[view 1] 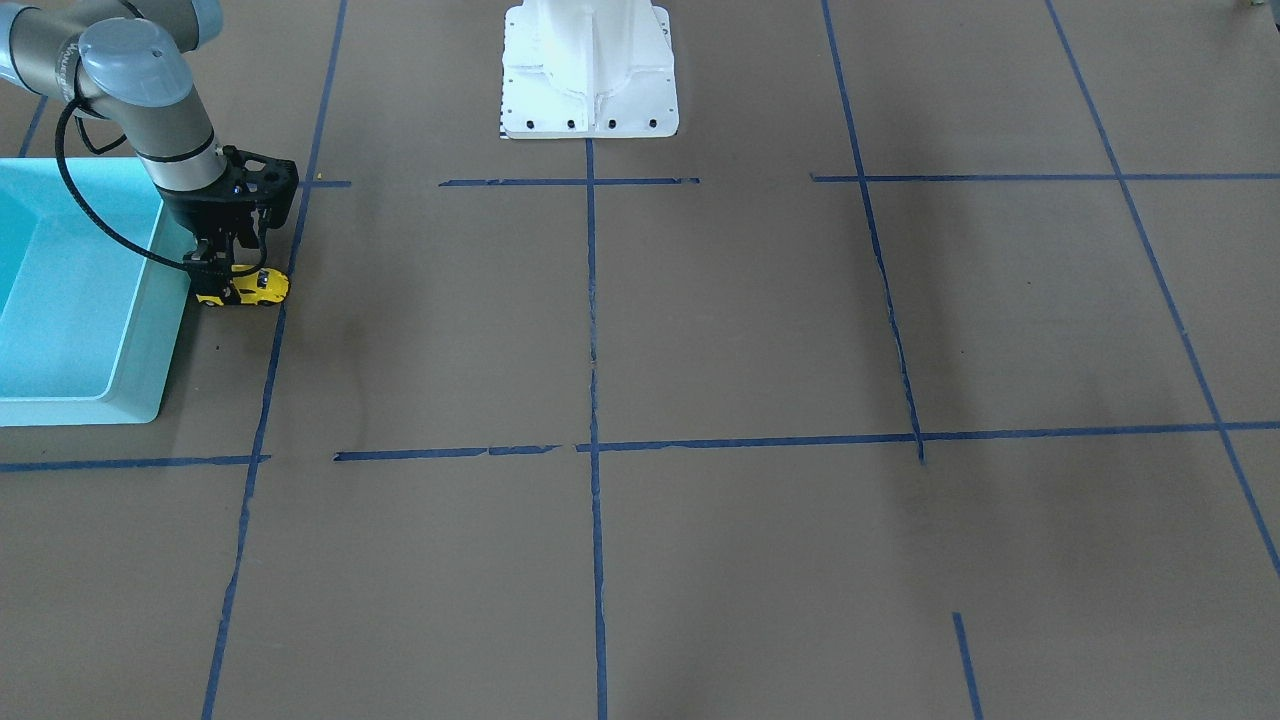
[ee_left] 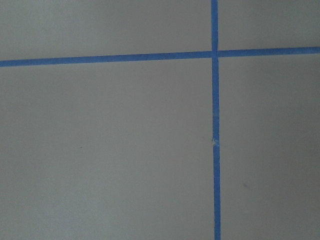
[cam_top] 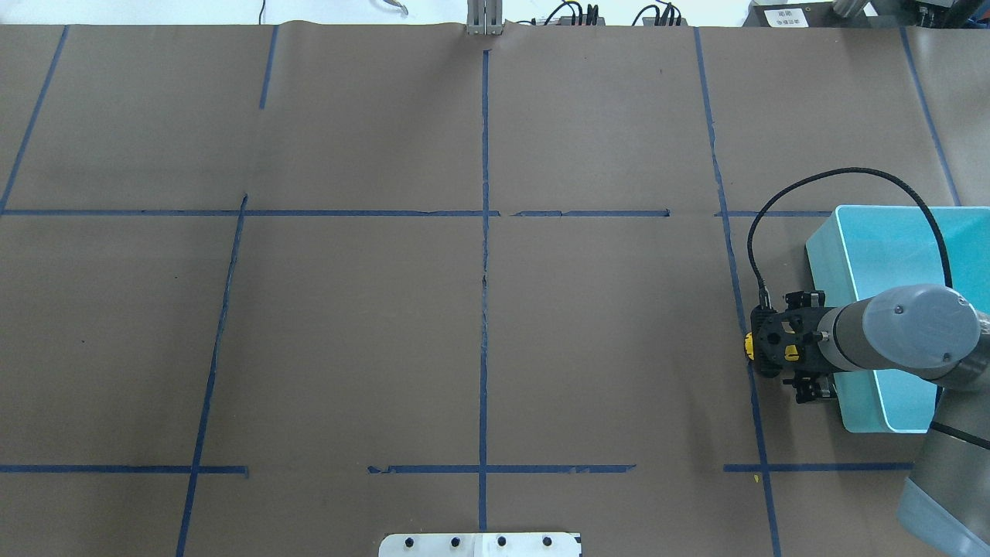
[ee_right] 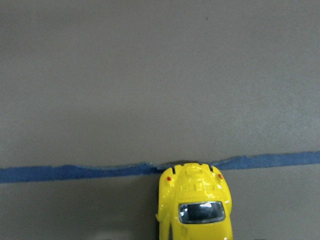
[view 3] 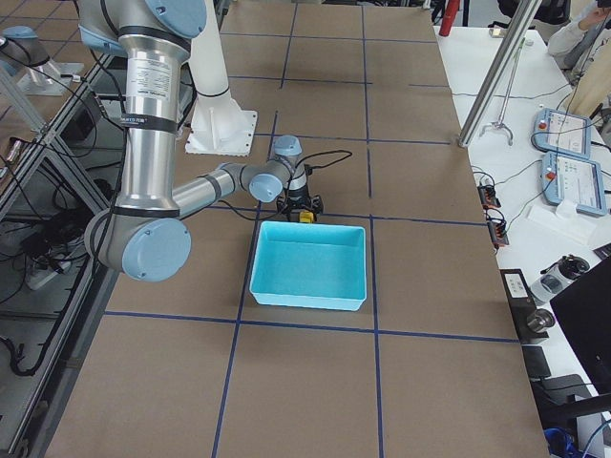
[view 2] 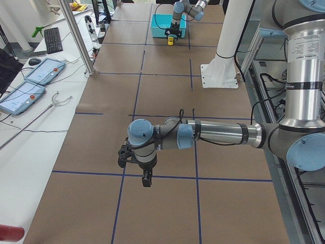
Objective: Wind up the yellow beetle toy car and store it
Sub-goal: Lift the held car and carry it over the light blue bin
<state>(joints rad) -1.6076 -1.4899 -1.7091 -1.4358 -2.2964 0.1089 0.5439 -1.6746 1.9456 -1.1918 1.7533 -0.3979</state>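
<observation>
Beside the bin's outer wall: yellow beetle toy car (view 1: 250, 289), upright with its wheels on the worktop (view 1: 720, 330). It is just outside the light blue bin (view 1: 172, 330), not in it.
Car heading: crosswise to the bin wall, one end toward the bin and the other pointing away.
Car vs tape: in the right wrist view the end with two small red dots and a dark window meets the near edge of a blue tape line (ee_right: 75, 172).
Car vs right jaws: the right jaws point straight down over the bin-side half of the car. The other half sticks out clear of them. From overhead, only slivers of yellow show past the black housing.
Right jaws, state: the tips sit low at the car's body. They are wide open, not pinching it.
Right arm (view 1: 150, 110): wrist upright over the car, with a black cable (view 1: 85, 215) looping across the bin.
Left arm (view 2: 213, 133): stretched low over the worktop at the opposite end, well apart from the car.
Left jaws, state: pointing down above bare paper. They show in a side view only, so cannot tell.
Left wrist view: brown paper and a tape crossing (ee_left: 215, 52).
Robot base: white pedestal (view 1: 590, 80), at mid-worktop.
</observation>
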